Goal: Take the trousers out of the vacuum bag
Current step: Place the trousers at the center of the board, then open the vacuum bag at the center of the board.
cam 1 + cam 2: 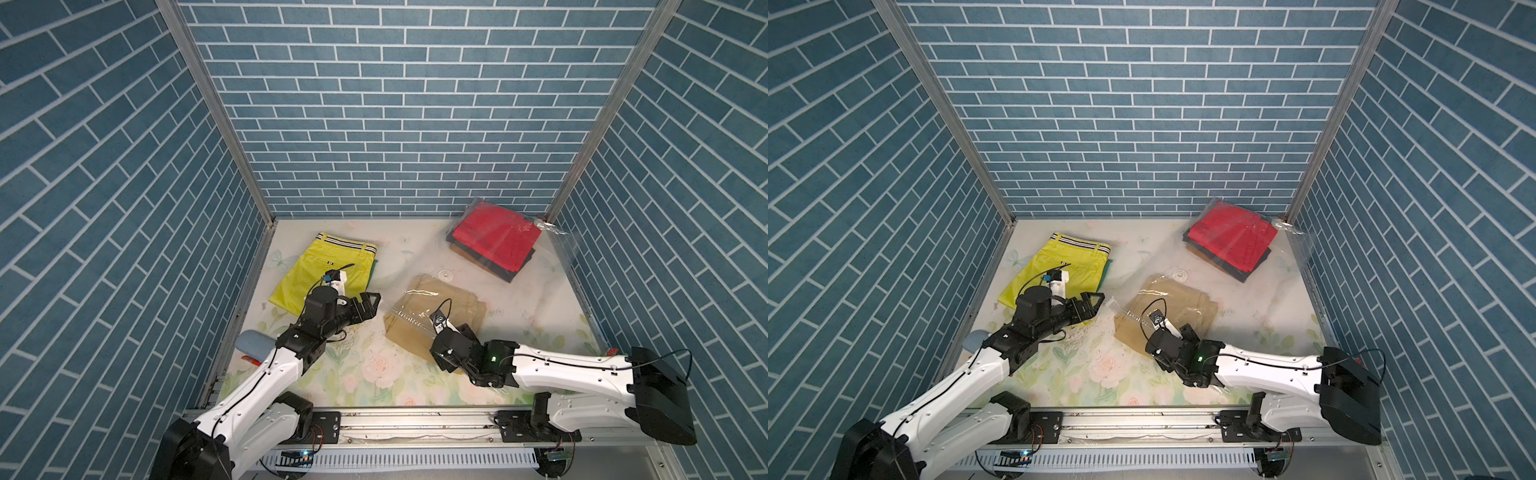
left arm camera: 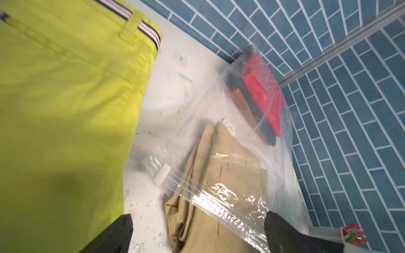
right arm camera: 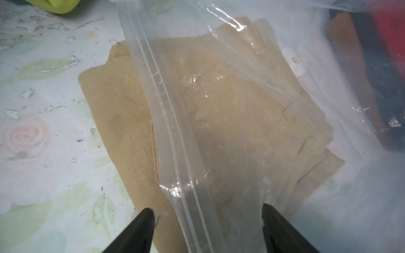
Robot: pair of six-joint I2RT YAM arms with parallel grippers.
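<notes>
Broadly, the vacuum bag is spread across the table, red trousers deep inside, beige trousers drawn halfway through its mouth. Yellow trousers are already outside. Left tool and right tool are spread, empty. No writing is legible.

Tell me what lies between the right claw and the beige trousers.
The vacuum bag's zip-seal strip runs between the open right claw and the beige trousers, and clear plastic covers most of the fabric. Only the end sticking out of the bag mouth lies bare on the table.
</notes>
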